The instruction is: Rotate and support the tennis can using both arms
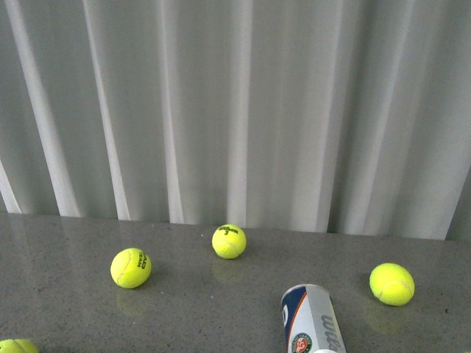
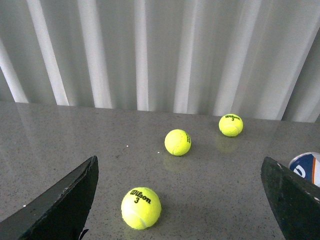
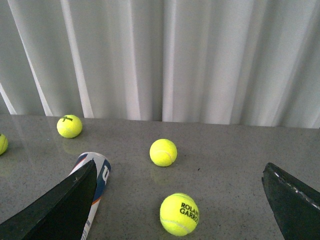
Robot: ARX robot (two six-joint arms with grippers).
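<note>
left jaws, colour: matte black on both plates, uniform.
left jaws, shape: two flat wedge plates, each broadening away from a blunt, rounded tip.
left jaws, edges: thin pale line along the bevelled rim. One plate has small light specks and scuffs, plus a tiny nick low on its inner side.
right jaws, colour: same matte black, faint grey sheen on the flats.
right jaws, shape: same pair of flat wedges with rounded tip corners.
right jaws, edges: one plate has a row of pale chips along its bevel. The other's rim looks cleaner.
</note>
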